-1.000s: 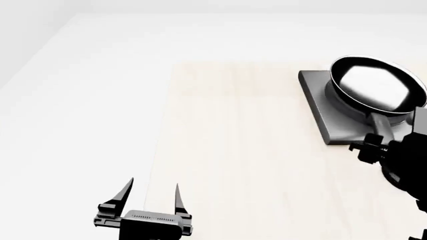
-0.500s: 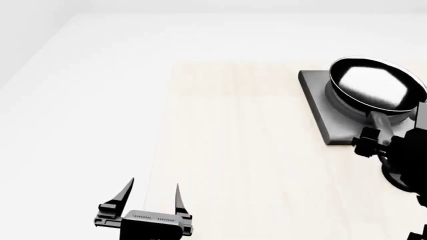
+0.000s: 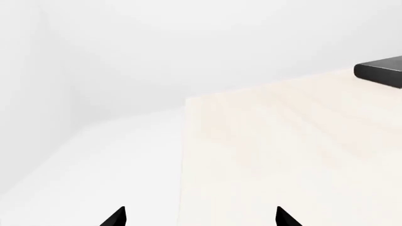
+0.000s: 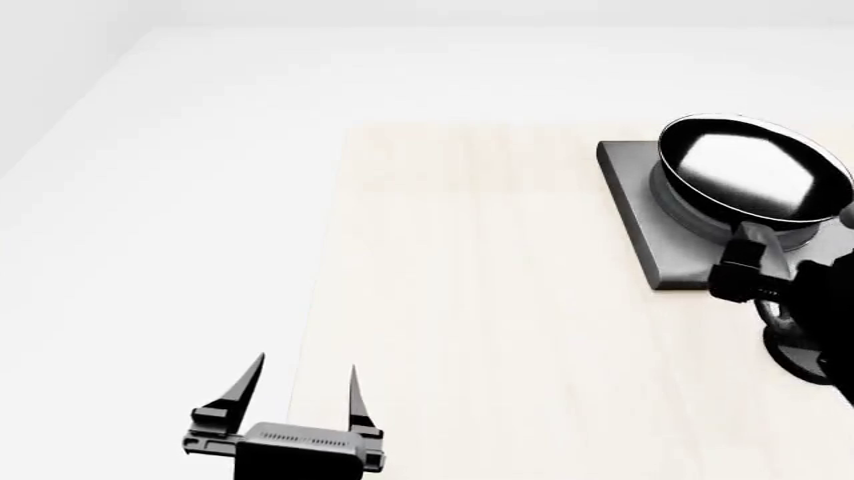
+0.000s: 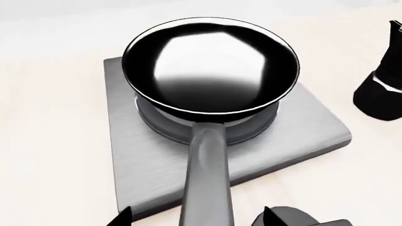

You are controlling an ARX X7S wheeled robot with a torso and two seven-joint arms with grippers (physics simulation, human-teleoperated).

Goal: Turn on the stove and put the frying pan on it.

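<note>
Frying pan (image 5: 210, 70) sits on the raised ring burner of the stove (image 5: 132, 155), a flat dark grey slab lying on a pale wooden table (image 4: 507, 330). The pan's glossy black inside mirrors a bright patch, and its long handle (image 5: 207, 174) reaches back over the slab's near edge toward the right gripper (image 5: 191, 217). The two fingertips of that gripper show on either side of the handle, spread wider than it and not touching it. In the head view the stove (image 4: 641, 215) lies at the table's far right with the pan (image 4: 754, 170) on it, the right arm's dark wrist (image 4: 781, 290) just at the handle's near end. Just beside the stove in the right wrist view stands a black moka pot (image 5: 383, 89), cut off by the frame. A rounded black object (image 5: 292, 217) sits near the handle's end; what it is cannot be told. Well apart, at the table's near left edge, the left gripper (image 4: 300, 395) hangs with its fingers spread and nothing between them. Its wrist view shows a corner of the stove (image 3: 381, 71) at the far side of the table.
</note>
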